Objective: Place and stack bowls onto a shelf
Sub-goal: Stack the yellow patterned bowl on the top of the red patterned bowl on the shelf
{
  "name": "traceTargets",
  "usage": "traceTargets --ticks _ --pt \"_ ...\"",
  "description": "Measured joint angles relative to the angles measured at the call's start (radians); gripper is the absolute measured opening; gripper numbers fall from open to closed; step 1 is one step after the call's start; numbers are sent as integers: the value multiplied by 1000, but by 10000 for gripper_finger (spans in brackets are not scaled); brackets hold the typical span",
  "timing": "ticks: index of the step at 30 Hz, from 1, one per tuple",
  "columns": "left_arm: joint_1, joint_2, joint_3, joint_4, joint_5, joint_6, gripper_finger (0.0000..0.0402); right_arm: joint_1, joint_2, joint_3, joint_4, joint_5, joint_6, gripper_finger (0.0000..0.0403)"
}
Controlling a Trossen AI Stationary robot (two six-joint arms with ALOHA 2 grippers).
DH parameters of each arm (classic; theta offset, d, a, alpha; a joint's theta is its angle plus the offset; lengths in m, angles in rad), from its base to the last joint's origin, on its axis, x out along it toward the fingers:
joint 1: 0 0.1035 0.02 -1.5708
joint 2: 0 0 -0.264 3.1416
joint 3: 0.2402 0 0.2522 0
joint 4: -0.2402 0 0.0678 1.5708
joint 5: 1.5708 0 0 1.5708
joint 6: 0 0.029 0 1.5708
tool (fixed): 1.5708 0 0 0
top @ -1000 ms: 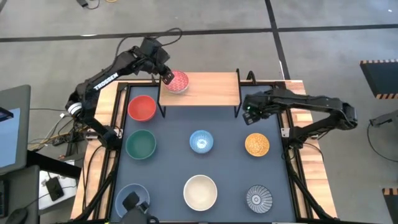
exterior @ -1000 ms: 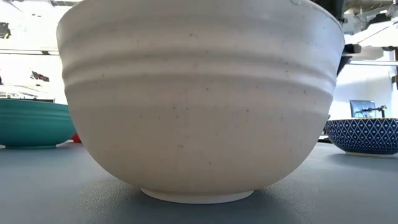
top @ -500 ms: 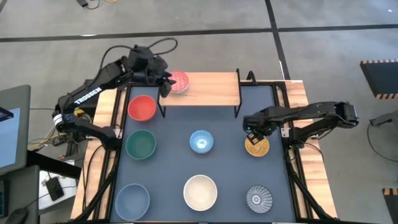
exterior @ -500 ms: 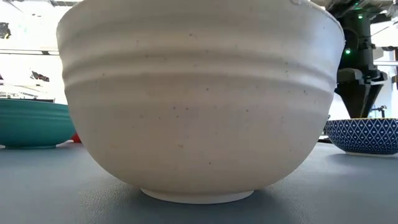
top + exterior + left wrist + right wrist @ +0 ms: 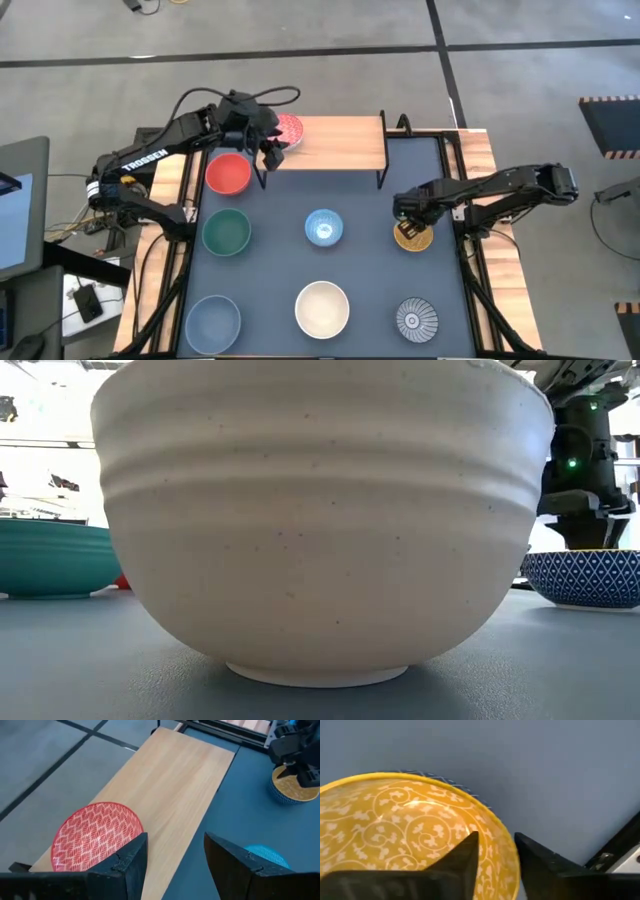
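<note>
While your left gripper [image 5: 175,862] hovers fingers apart beside the pink-red bowl [image 5: 95,837] on the shelf [image 5: 175,790], your right gripper [image 5: 495,852] straddles the yellow bowl's [image 5: 410,825] rim, fingers apart.

A dark-topped table [image 5: 365,270] with light wood edges stands on a grey floor [image 5: 520,25] crossed by dark lines. A bundle of cables [image 5: 85,225] lies beside the table, near a dark case [image 5: 20,210]. Black-and-yellow striped tape [image 5: 610,125] marks the floor well apart from the table.
</note>
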Motion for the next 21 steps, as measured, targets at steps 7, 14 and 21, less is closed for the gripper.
traceTargets --ticks 7,14,21 --pt "-3 -1 0 1 -6 -29 179 36 -6 45 -7 -14 2 36" --pt "-3 1 0 9 18 -23 179 60 -2 146 4 48 5 36" --pt "-3 1 0 14 14 -25 179 59 -2 208 6 68 -15 36"
